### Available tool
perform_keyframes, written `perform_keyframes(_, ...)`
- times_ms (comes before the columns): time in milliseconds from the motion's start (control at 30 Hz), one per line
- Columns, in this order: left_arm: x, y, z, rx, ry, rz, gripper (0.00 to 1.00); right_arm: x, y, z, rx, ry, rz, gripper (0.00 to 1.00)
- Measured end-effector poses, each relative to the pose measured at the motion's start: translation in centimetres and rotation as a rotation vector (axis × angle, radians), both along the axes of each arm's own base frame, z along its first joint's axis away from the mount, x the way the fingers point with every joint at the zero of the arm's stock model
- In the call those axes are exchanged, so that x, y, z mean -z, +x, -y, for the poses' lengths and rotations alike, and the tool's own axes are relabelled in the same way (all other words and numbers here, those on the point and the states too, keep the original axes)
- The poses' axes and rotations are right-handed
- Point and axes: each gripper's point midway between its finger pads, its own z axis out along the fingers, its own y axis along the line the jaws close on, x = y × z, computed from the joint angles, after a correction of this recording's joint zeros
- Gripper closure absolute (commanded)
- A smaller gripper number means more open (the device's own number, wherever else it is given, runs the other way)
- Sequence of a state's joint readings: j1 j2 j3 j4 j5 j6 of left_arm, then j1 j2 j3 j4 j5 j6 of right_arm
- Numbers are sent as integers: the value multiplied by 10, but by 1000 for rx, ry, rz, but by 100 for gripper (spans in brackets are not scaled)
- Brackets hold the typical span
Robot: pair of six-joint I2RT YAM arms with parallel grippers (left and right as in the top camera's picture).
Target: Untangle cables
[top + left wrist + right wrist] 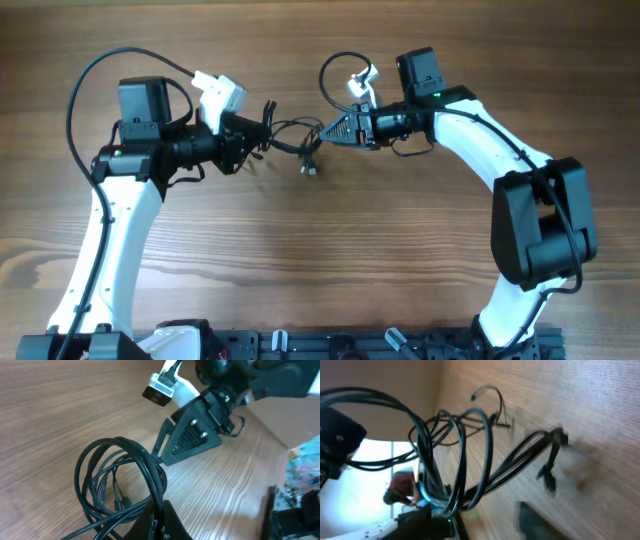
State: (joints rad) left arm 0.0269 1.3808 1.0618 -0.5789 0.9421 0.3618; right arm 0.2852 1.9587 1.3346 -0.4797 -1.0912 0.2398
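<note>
The left hand (262, 135) is clenched on the bundle of thin black cables (292, 140), which fan out from its fingertips in several overlapping loops toward the right hand (328, 130). The right hand's fingertips (159, 456) meet the far edge of those loops. Its jaws stand part-way apart, but I cannot tell whether they pinch a strand or only touch it. Between the two hands, small plug ends (310, 168) droop toward the wooden surface (320, 250).
</note>
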Motion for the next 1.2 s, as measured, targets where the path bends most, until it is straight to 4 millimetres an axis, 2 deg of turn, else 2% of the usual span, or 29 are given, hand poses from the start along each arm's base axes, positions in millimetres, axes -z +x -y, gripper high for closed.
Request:
perform_keyframes(133, -5, 3, -14, -65, -86, -83, 96, -11, 4, 3, -42, 54, 112, 54)
perform_keyframes(200, -1, 6, -20, -97, -127, -142, 96, -27, 2, 3, -69, 72, 206, 51)
perform_keyframes(267, 7, 7, -19, -80, -204, -225, 96, -63, -1, 4, -94, 92, 367, 51)
perform_keyframes(400, 14, 5, -7, 15, -362, -336, 96, -117, -7, 8, -98, 78, 616, 53)
perform_keyframes(433, 12, 3, -4, 50, -415, -359, 96, -119, -8, 7, -103, 75, 636, 53)
perform_keyframes(600, -8, -6, 1, 140, -532, -356, 96, -113, -21, -13, -181, 53, 720, 51)
perform_keyframes(700, -12, -8, 2, 153, -559, -372, 96, -106, -28, -29, -224, 10, 775, 51)
perform_keyframes(800, -14, -10, 3, 155, -575, -405, 96, -100, -33, -43, -261, -35, 839, 54)
perform_keyframes(967, -15, -11, 7, 160, -583, -436, 96, -90, -25, -45, -247, -126, 885, 59)
perform_keyframes(1067, -15, -12, 7, 159, -587, -444, 96, -73, -20, -46, -249, -151, 851, 61)
perform_keyframes(1200, -16, -12, 7, 159, -591, -451, 96, -34, -16, -51, -261, -171, 736, 64)
